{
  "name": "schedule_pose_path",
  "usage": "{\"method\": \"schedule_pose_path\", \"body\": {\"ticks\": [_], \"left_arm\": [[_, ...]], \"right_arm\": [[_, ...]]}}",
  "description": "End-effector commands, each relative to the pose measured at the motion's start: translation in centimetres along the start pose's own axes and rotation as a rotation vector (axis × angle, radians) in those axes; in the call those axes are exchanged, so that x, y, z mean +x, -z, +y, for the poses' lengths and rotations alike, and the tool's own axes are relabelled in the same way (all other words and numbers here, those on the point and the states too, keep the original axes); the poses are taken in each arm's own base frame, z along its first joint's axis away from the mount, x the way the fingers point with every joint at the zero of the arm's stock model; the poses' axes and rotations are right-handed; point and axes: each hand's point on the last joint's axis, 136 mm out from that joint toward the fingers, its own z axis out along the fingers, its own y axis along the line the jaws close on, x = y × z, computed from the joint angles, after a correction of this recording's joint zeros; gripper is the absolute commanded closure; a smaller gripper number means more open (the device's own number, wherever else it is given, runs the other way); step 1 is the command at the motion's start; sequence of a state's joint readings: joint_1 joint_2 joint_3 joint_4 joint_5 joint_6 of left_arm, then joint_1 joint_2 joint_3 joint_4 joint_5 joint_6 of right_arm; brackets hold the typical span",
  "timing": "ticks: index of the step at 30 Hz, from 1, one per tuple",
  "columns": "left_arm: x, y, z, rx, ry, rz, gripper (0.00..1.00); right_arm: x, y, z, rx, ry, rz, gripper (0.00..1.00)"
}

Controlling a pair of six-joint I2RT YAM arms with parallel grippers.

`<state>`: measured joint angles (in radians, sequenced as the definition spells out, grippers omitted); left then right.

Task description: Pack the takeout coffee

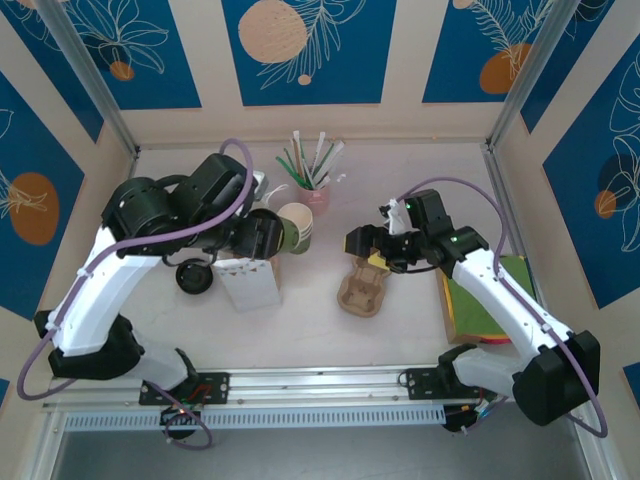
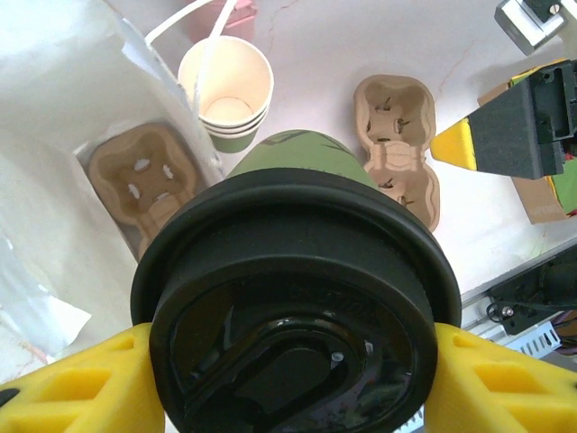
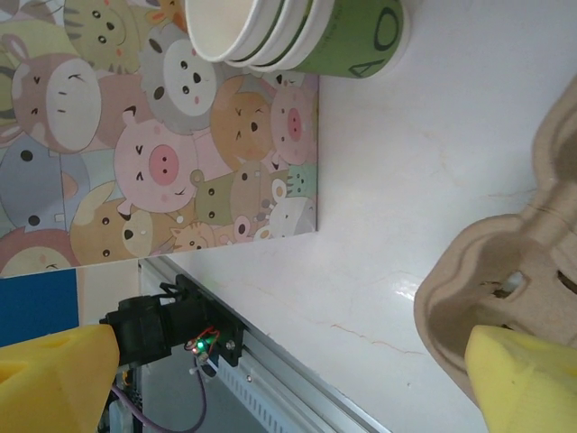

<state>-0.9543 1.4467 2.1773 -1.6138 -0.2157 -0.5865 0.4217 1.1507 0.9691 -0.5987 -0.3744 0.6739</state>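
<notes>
The takeout coffee point(image 2: 297, 298), a green cup with a round black lid, is clamped at the lid between the yellow fingers point(image 2: 81, 388) of my left gripper point(image 2: 293, 383). In the top view my left gripper point(image 1: 268, 235) hangs just above the mouth of the white paper bag point(image 1: 247, 283). The open bag point(image 2: 54, 108) holds a brown cup carrier point(image 2: 144, 180) at its bottom. My right gripper point(image 1: 362, 243) stands open and empty over a second carrier point(image 1: 362, 287), whose edge point(image 3: 514, 262) lies by its right finger point(image 3: 527, 379).
A stack of lidless green cups point(image 1: 297, 225) stands right of the bag, with a pink cup of straws point(image 1: 315, 190) behind it. A black round object point(image 1: 193, 277) lies left of the bag. Coloured sheets point(image 1: 490, 300) lie at the right. The bag's cartoon-printed side point(image 3: 153, 135) faces my right gripper.
</notes>
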Motion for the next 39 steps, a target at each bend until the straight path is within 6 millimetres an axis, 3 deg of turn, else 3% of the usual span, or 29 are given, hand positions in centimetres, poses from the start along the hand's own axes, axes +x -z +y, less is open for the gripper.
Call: {"method": "schedule_pose_path", "body": {"ticks": [1, 9, 17, 27, 39], "left_arm": [[2.0, 1.5, 2.3, -0.058, 0.016, 0.026, 0.4], [3.0, 3.1, 4.7, -0.124, 0.049, -0.01, 0.4], [3.7, 3.6, 6.5, -0.194, 0.078, -0.023, 0.41], [3.9, 2.6, 7.3, -0.248, 0.068, 0.008, 0.4], [3.3, -0.8, 8.5, -0.347, 0.078, 0.114, 0.41]], "right_arm": [[-0.4, 0.1, 1.4, -0.014, 0.041, -0.01, 0.01], [-0.1, -0.5, 3.0, -0.023, 0.078, 0.002, 0.01], [0.2, -1.3, 3.1, -0.015, 0.082, 0.02, 0.01], [0.0, -1.6, 2.8, -0.003, 0.085, 0.025, 0.01], [-0.4, -1.4, 3.5, -0.018, 0.1, 0.022, 0.01]]}}
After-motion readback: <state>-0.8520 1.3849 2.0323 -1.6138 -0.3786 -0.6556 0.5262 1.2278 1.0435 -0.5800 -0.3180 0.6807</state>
